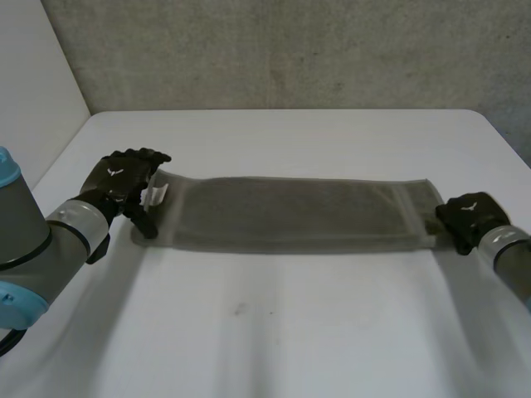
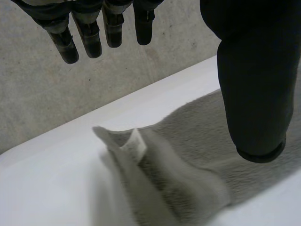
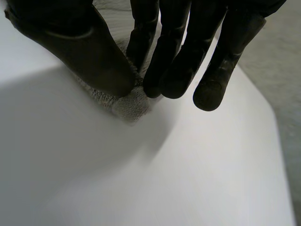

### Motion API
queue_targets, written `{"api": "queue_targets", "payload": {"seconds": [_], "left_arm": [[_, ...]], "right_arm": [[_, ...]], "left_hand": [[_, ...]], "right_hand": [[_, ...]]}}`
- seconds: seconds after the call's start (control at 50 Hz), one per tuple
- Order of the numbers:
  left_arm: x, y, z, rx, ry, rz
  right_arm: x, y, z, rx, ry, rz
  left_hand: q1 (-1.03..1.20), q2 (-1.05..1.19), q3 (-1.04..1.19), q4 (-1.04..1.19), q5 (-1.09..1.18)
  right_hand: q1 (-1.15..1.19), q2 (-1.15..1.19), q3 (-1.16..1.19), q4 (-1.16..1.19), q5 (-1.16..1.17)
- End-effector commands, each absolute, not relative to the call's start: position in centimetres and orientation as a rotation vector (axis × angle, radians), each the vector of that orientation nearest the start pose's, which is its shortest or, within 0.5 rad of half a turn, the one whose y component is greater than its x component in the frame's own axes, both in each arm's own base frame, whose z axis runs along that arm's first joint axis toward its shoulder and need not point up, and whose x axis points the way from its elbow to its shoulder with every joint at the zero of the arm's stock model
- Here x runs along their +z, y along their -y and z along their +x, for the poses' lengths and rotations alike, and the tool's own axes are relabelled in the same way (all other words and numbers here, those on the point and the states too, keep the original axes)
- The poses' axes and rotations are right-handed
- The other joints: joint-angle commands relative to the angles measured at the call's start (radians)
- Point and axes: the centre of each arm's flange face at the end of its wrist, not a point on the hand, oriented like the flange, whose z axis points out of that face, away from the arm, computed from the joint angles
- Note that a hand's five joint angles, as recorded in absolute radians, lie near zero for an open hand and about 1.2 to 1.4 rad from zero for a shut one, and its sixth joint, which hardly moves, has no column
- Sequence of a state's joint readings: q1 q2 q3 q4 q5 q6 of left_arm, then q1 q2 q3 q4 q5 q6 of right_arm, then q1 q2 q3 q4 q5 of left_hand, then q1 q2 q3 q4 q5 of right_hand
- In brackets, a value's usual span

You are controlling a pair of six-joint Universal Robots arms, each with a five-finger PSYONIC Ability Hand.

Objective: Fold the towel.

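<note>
Currently the grey towel (image 1: 290, 214) lies stretched flat across the middle of the worktop (image 1: 290, 332). The right hand (image 3: 141, 70) pinches its right-end corner between thumb and fingers. The left hand (image 2: 249, 94) hovers over its left end, released, fingers straight.

White table (image 1: 249, 332), grey wall (image 1: 290, 50)

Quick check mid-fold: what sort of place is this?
Likely a lab or test bench: a plain white table, a bare concrete-looking wall behind it, and a grey towel spread out.
</note>
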State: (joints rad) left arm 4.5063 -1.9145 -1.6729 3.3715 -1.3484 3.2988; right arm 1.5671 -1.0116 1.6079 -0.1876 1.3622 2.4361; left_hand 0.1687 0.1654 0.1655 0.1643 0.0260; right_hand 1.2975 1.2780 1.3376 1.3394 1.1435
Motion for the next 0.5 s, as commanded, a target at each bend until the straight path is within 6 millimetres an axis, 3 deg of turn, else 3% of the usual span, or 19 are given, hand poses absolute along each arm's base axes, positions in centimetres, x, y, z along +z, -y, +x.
{"api": "queue_targets", "payload": {"seconds": [0.02, 0.04, 0.08, 0.1, 0.14, 0.2, 0.24, 0.26, 0.3, 0.32, 0.36, 0.38, 0.4, 0.42, 0.46, 0.48, 0.5], "left_arm": [[18.7, 30.5, -21.9, -2.090, -2.520, 0.701], [18.6, 30.4, -21.9, -2.086, -2.523, 0.702], [18.6, 30.3, -21.9, -2.082, -2.526, 0.704], [18.5, 30.3, -21.9, -2.080, -2.527, 0.704], [18.5, 30.3, -21.9, -2.080, -2.527, 0.704], [18.5, 30.3, -21.9, -2.080, -2.529, 0.702], [18.6, 30.2, -21.9, -2.082, -2.527, 0.704], [18.6, 30.3, -21.9, -2.084, -2.526, 0.704], [18.7, 30.3, -21.9, -2.086, -2.524, 0.704], [18.8, 30.3, -22.0, -2.091, -2.521, 0.706], [18.9, 30.3, -22.0, -2.095, -2.517, 0.706], [19.1, 30.3, -22.0, -2.102, -2.510, 0.703], [19.1, 30.3, -22.0, -2.102, -2.510, 0.703], [19.2, 30.3, -22.0, -2.108, -2.505, 0.703], [19.4, 30.3, -22.0, -2.113, -2.500, 0.703], [19.4, 30.4, -22.0, -2.115, -2.498, 0.703], [19.5, 30.4, -22.1, -2.122, -2.495, 0.703]], "right_arm": [[15.6, 38.3, 9.2, -1.965, -2.685, -1.019], [15.6, 38.3, 9.2, -1.965, -2.685, -1.019], [16.6, 39.3, 6.6, -1.962, -2.760, -1.038], [16.6, 39.3, 6.6, -1.962, -2.760, -1.038], [18.6, 40.4, 5.6, -2.005, -2.771, -1.081], [19.6, 40.9, 5.6, -2.034, -2.755, -1.069], [21.9, 41.2, 7.8, -2.101, -2.650, -1.039], [21.9, 41.2, 7.8, -2.101, -2.649, -1.039], [24.3, 40.1, 14.6, -2.159, -2.406, -1.075], [24.4, 40.1, 14.6, -2.159, -2.405, -1.075], [25.7, 37.6, 22.3, -2.155, -2.165, -1.144], [25.7, 37.6, 22.3, -2.155, -2.164, -1.144], [25.5, 35.9, 25.8, -2.118, -2.069, -1.198], [25.5, 35.8, 25.9, -2.117, -2.068, -1.198], [24.6, 31.4, 32.4, -2.034, -1.897, -1.326], [24.6, 31.4, 32.5, -2.033, -1.896, -1.327], [23.7, 28.8, 35.4, -1.979, -1.824, -1.390]], "left_hand": [[0.006, 0.009, 0.009, 0.010, -0.026], [0.006, 0.009, 0.009, 0.010, -0.026], [0.006, 0.009, 0.009, 0.010, -0.026], [0.006, 0.009, 0.009, 0.010, -0.026], [0.006, 0.009, 0.009, 0.010, -0.026], [0.006, 0.009, 0.009, 0.010, -0.026], [0.006, 0.009, 0.009, 0.010, -0.026], [0.006, 0.009, 0.009, 0.010, -0.026], [0.006, 0.009, 0.009, 0.010, -0.026], [0.006, 0.009, 0.009, 0.010, -0.026], [0.006, 0.009, 0.009, 0.010, -0.026], [0.006, 0.009, 0.009, 0.010, -0.026], [0.006, 0.009, 0.009, 0.010, -0.026], [0.006, 0.009, 0.009, 0.010, -0.026], [0.006, 0.009, 0.009, 0.010, -0.026], [0.006, 0.009, 0.009, 0.010, -0.026], [0.006, 0.009, 0.009, 0.010, -0.026]], "right_hand": [[0.099, 0.118, 0.059, 0.057, 0.078], [0.099, 0.118, 0.059, 0.057, 0.078], [0.099, 0.118, 0.059, 0.057, 0.078], [0.099, 0.118, 0.059, 0.057, 0.078], [0.099, 0.118, 0.059, 0.057, 0.078], [0.099, 0.118, 0.059, 0.057, 0.078], [0.099, 0.118, 0.059, 0.057, 0.078], [0.099, 0.118, 0.059, 0.057, 0.078], [0.099, 0.118, 0.059, 0.057, 0.078], [0.099, 0.118, 0.059, 0.057, 0.078], [0.099, 0.118, 0.059, 0.057, 0.078], [0.099, 0.118, 0.059, 0.057, 0.078], [0.099, 0.118, 0.059, 0.057, 0.078], [0.099, 0.118, 0.059, 0.057, 0.078], [0.099, 0.118, 0.059, 0.057, 0.078], [0.099, 0.118, 0.059, 0.057, 0.078], [0.099, 0.118, 0.059, 0.057, 0.078]]}}
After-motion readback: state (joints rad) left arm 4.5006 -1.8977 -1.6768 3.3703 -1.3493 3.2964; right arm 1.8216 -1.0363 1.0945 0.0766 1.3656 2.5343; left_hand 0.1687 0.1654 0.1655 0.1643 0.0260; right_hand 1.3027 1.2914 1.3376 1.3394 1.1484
